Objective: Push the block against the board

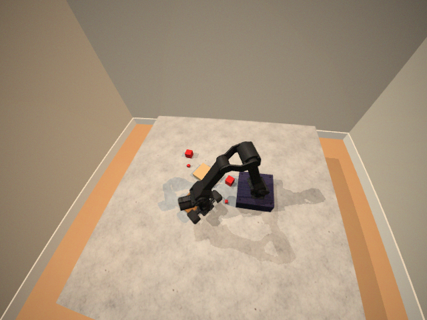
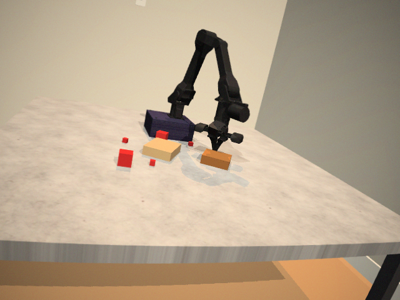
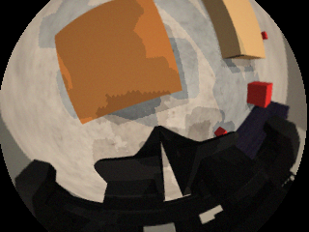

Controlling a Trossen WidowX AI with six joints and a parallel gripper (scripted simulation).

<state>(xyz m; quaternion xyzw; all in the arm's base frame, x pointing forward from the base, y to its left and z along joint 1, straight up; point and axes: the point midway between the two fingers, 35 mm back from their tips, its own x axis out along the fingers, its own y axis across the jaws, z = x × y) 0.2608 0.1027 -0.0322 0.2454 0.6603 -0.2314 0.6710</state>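
Note:
The orange square block [image 1: 190, 209] [image 2: 215, 160] [image 3: 116, 58] lies flat on the table, partly hidden under the arm in the top view. The pale yellow board [image 1: 202, 171] [image 2: 161, 147] [image 3: 248, 29] lies flat, apart from the block, to its left in the exterior view. A clear gap separates them, and their sides look turned relative to each other. My gripper [image 2: 215, 149] [image 3: 157, 129] is shut and empty, pointing down close to the block's far side in the exterior view. In the wrist view the tips are just short of the block's near edge; contact cannot be made out.
A red cube [image 1: 229, 180] [image 2: 162, 134] [image 3: 260, 94] stands between the board and the dark purple base [image 1: 243, 196] [image 2: 167, 129] [image 3: 252, 132]. Another red cube [image 1: 189, 153] [image 2: 125, 158] stands beyond the board. Small red cubes lie around, one [image 1: 226, 201] [image 2: 190, 143] [image 3: 220, 131] near the base.

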